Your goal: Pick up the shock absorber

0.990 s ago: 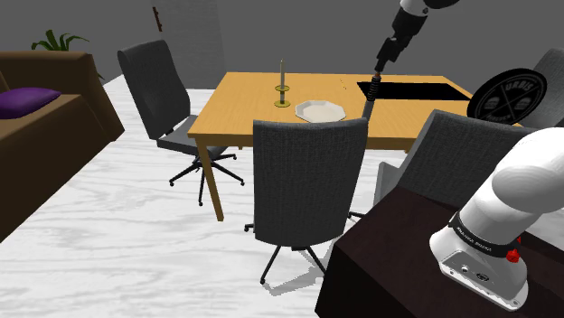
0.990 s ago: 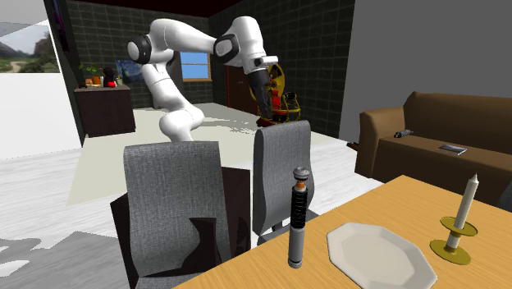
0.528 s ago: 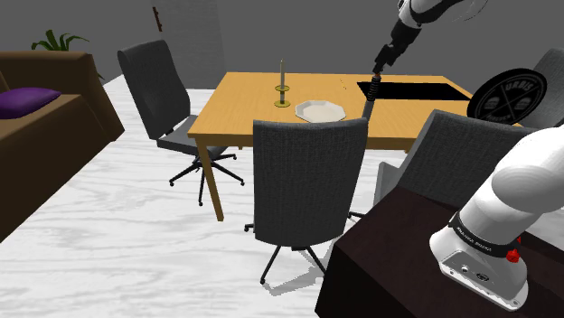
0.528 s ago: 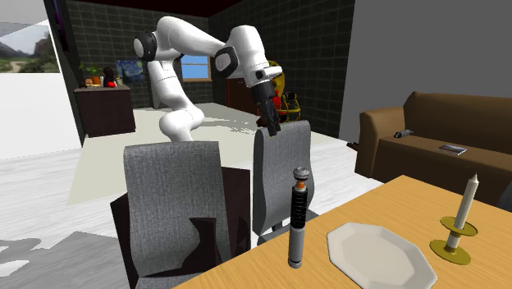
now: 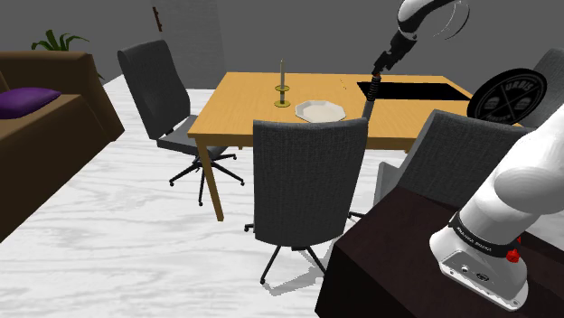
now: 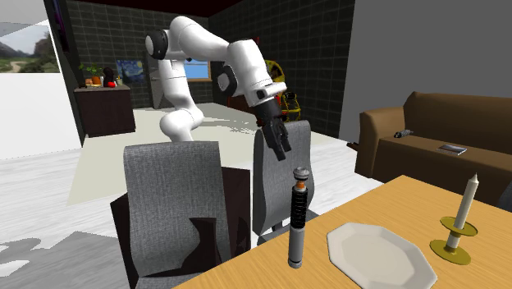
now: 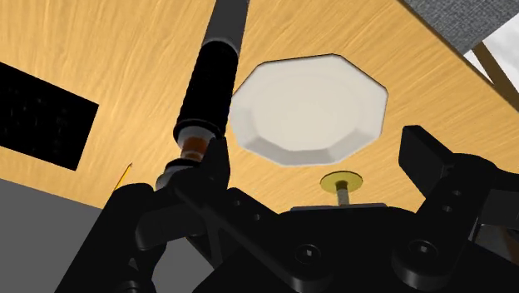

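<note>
The shock absorber (image 5: 369,96) is a slim dark rod with an orange band and a grey cap, standing upright on the wooden table (image 5: 244,108) beside a white plate (image 5: 320,110). It also appears in the second exterior view (image 6: 297,217) and the wrist view (image 7: 212,79). My black gripper (image 5: 383,65) hangs just above its top, open. In the second exterior view the gripper (image 6: 281,149) is up and to the left of the cap. Through the wrist camera the gripper (image 7: 320,158) has its fingers wide apart, and the absorber's cap sits by one finger (image 7: 212,171), not in the gap.
A candle in a brass holder (image 5: 282,90) stands past the plate. Two grey chairs (image 5: 305,181) (image 5: 465,154) line the table's near side and another (image 5: 163,95) its end. A black area (image 5: 411,90) marks the tabletop. A brown sofa (image 5: 45,117) is at the left.
The arm has swung out over the table; in the second exterior view the gripper has moved right and down, closer to the shock absorber's cap. The absorber has not moved.
</note>
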You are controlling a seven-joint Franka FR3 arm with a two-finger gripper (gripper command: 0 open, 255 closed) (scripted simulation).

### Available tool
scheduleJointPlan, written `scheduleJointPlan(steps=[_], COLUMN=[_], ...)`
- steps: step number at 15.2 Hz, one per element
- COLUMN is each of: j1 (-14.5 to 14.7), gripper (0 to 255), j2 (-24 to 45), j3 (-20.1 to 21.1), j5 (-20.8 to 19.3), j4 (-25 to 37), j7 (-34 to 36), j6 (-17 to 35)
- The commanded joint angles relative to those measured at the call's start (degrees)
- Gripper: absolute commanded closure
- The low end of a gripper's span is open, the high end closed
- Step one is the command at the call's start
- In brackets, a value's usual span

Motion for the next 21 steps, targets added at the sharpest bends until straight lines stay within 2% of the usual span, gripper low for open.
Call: scheduleJointPlan(steps=[1,4,6,7,14,16,17,21], j1=[0.68,0.03,-1.85,-2.78,-4.26,-4.39,-4.42,-4.43], gripper=[0,0,0,0,0,0,255,255], j2=[4.45,11.43,16.17,17.78,20.8,21.06,21.12,21.18], j3=[-2.39,-4.25,-4.12,-3.8,-1.79,-1.61,-1.59,-1.59], j5=[6.27,16.93,23.9,26.12,31.79,32.29,32.36,32.37], j4=[2.89,7.73,11.47,12.83,11.28,11.18,11.22,11.3], j7=[-5.1,-13.28,-18.35,-19.9,-24.85,-25.28,-25.34,-25.34], j6=[1.49,2.24,1.9,1.68,5.05,5.31,5.31,5.28])
